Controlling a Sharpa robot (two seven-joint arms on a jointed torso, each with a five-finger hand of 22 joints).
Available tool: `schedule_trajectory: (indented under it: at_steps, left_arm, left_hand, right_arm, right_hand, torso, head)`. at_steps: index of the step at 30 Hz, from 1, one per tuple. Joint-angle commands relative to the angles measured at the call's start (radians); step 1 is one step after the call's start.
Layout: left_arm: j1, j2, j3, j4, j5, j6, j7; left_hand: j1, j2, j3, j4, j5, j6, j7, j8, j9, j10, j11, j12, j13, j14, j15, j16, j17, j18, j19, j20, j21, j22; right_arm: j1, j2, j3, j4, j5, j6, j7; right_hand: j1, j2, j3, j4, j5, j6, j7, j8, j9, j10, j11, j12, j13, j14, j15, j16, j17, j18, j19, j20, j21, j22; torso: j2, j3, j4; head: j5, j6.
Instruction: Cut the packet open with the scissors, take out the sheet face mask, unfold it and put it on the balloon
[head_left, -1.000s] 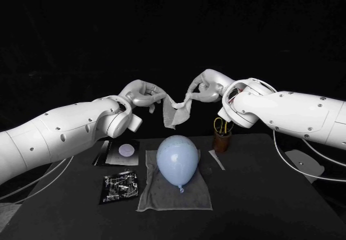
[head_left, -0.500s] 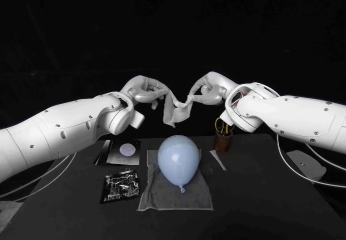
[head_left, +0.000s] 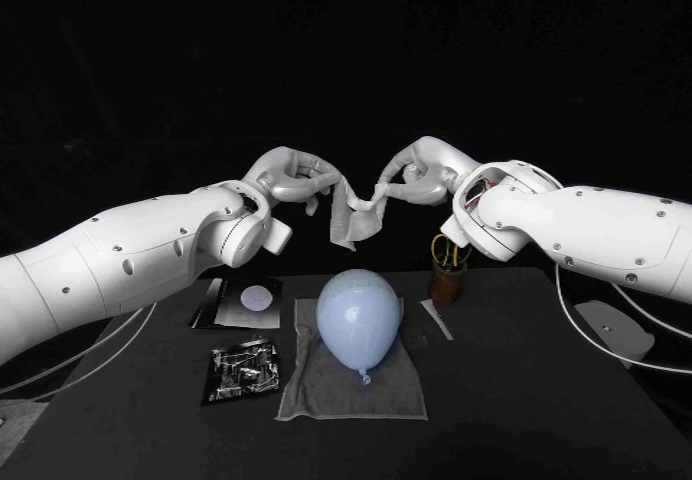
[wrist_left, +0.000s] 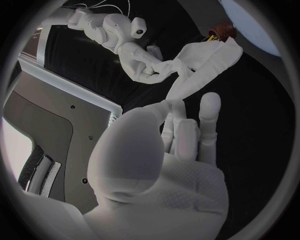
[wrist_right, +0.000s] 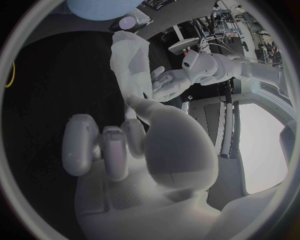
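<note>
A white folded sheet mask (head_left: 351, 215) hangs in the air between my two hands, high above the table. My left hand (head_left: 291, 178) pinches its left upper end and my right hand (head_left: 411, 180) pinches its right upper end. The mask (wrist_left: 203, 62) shows past my left hand (wrist_left: 169, 145), with the right hand (wrist_left: 134, 50) gripping its far end. Past my right hand (wrist_right: 125, 145) the mask (wrist_right: 129, 65) runs to the left hand (wrist_right: 169, 85). Below, a pale blue balloon (head_left: 358, 318) lies on a grey cloth (head_left: 353, 395). The cut silver packet (head_left: 241, 370) lies left of the cloth.
A brown cup (head_left: 446, 280) holding yellow-handled scissors (head_left: 447, 250) stands right of the balloon. A cut-off white strip (head_left: 436, 318) lies beside the cloth. A dark tray (head_left: 238, 303) with a small round disc sits at the back left.
Both hands have risen a little with the mask and drawn slightly closer together. The mask hangs more bunched between them. The balloon and packet have not moved.
</note>
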Motion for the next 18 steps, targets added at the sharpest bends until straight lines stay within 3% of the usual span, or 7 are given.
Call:
schedule_trajectory:
  at_steps: [1, 3, 6, 9, 13, 15, 18]
  left_arm:
    - [-0.002, 0.005, 0.002, 0.013, 0.016, -0.020, 0.021]
    - [-0.007, 0.007, 0.020, 0.014, 0.001, -0.032, 0.026]
    - [0.000, 0.012, 0.000, 0.009, 0.008, -0.016, 0.018]
    - [-0.006, 0.013, 0.013, 0.017, 0.003, -0.025, 0.027]
    - [-0.003, 0.007, 0.002, 0.026, -0.001, -0.013, 0.022]
    - [-0.005, 0.001, 0.003, 0.043, -0.004, -0.015, 0.027]
    - [-0.008, -0.002, 0.013, 0.047, 0.002, -0.023, 0.032]
  left_hand:
    - [-0.007, 0.003, 0.016, -0.011, 0.003, 0.000, -0.001, 0.003, 0.166, 0.005, -0.001, 0.003, 0.002, 0.002, -0.001, 0.003, -0.007, 0.013, 0.004, 0.000, 0.003, -0.002]
    - [-0.004, 0.003, 0.025, -0.018, 0.003, -0.001, 0.000, 0.003, 0.167, 0.002, -0.001, 0.002, 0.001, 0.000, -0.001, 0.002, -0.010, 0.012, 0.005, 0.000, 0.005, 0.002]
    - [-0.009, 0.002, 0.028, -0.019, 0.003, 0.000, 0.000, 0.004, 0.169, 0.004, -0.001, 0.003, 0.002, 0.010, -0.001, 0.006, 0.008, 0.012, 0.005, 0.000, 0.007, 0.004]
    - [-0.011, 0.000, 0.029, -0.019, 0.003, -0.001, 0.000, 0.004, 0.169, 0.003, 0.000, 0.002, 0.002, 0.002, 0.000, 0.002, -0.007, 0.013, 0.002, 0.000, 0.004, -0.001]
    - [-0.013, 0.001, 0.034, -0.022, 0.003, -0.001, 0.000, 0.004, 0.170, 0.003, 0.000, 0.002, 0.002, 0.007, 0.000, 0.004, 0.002, 0.013, 0.003, 0.000, 0.007, 0.002]
    - [-0.017, -0.001, 0.034, -0.021, 0.003, -0.001, 0.001, 0.004, 0.171, 0.004, 0.000, 0.003, 0.002, 0.003, 0.000, 0.003, -0.004, 0.012, 0.004, 0.000, 0.008, 0.005]
    - [-0.017, -0.001, 0.035, -0.022, 0.003, -0.002, 0.001, 0.004, 0.171, 0.004, 0.000, 0.003, 0.002, 0.012, 0.000, 0.007, 0.012, 0.011, 0.009, 0.000, 0.013, 0.012]
  right_arm:
    - [0.006, 0.002, -0.006, 0.006, 0.005, 0.015, 0.015]
    - [0.000, -0.006, 0.006, 0.016, -0.008, -0.006, 0.017]
    - [0.010, -0.008, -0.001, 0.013, 0.008, 0.012, 0.010]
    - [0.003, -0.017, 0.010, 0.028, 0.011, -0.017, 0.024]
    - [0.004, -0.018, 0.007, 0.022, 0.028, 0.011, 0.019]
    - [-0.004, -0.023, 0.008, 0.035, 0.034, 0.015, 0.026]
    - [-0.013, -0.026, 0.011, 0.034, 0.069, 0.008, 0.032]
  right_hand:
    - [0.001, -0.001, 0.002, -0.006, 0.003, 0.008, 0.001, 0.003, 0.006, 0.009, -0.004, 0.002, 0.056, 0.106, -0.007, 0.004, 0.263, -0.013, 0.041, -0.004, 0.010, 0.189]
    - [0.002, -0.001, 0.002, -0.006, 0.003, 0.007, 0.001, 0.003, 0.006, 0.009, -0.004, 0.001, 0.056, 0.106, -0.007, 0.004, 0.263, -0.012, 0.039, -0.003, 0.003, 0.187]
    - [0.001, -0.002, 0.003, -0.007, 0.003, 0.008, 0.000, 0.004, 0.006, 0.010, -0.004, 0.003, 0.058, 0.106, -0.007, 0.004, 0.263, -0.015, 0.043, -0.003, 0.019, 0.192]
    - [0.000, -0.002, 0.003, -0.006, 0.003, 0.007, 0.001, 0.004, 0.006, 0.008, -0.004, -0.004, 0.052, 0.106, -0.007, 0.004, 0.263, -0.014, 0.042, -0.003, 0.016, 0.191]
    - [0.000, -0.001, 0.004, -0.008, 0.003, 0.007, 0.000, 0.004, 0.006, 0.009, -0.004, -0.001, 0.055, 0.106, -0.007, 0.004, 0.263, -0.016, 0.045, -0.004, 0.027, 0.194]
    - [0.000, -0.001, 0.004, -0.007, 0.003, 0.007, 0.001, 0.004, 0.006, 0.008, -0.004, -0.004, 0.053, 0.106, -0.008, 0.004, 0.263, -0.015, 0.043, -0.004, 0.019, 0.192]
    - [0.000, -0.001, 0.004, -0.007, 0.003, 0.007, 0.001, 0.003, 0.006, 0.011, -0.004, 0.003, 0.058, 0.106, -0.008, 0.004, 0.263, -0.014, 0.042, -0.003, 0.015, 0.190]
  torso:
    - [-0.006, 0.0002, 0.0020]
    - [0.005, -0.0030, -0.0033]
    - [-0.003, -0.0007, 0.0045]
    - [0.003, -0.0031, -0.0011]
    - [-0.002, -0.0027, 0.0043]
    - [-0.001, -0.0024, -0.0003]
    - [0.005, -0.0021, 0.0032]
  head:
    - [0.010, 0.003]
    - [0.015, 0.025]
    - [0.011, 0.057]
    - [0.011, 0.020]
    - [-0.003, 0.032]
    - [-0.003, -0.002]
    - [-0.006, 0.008]
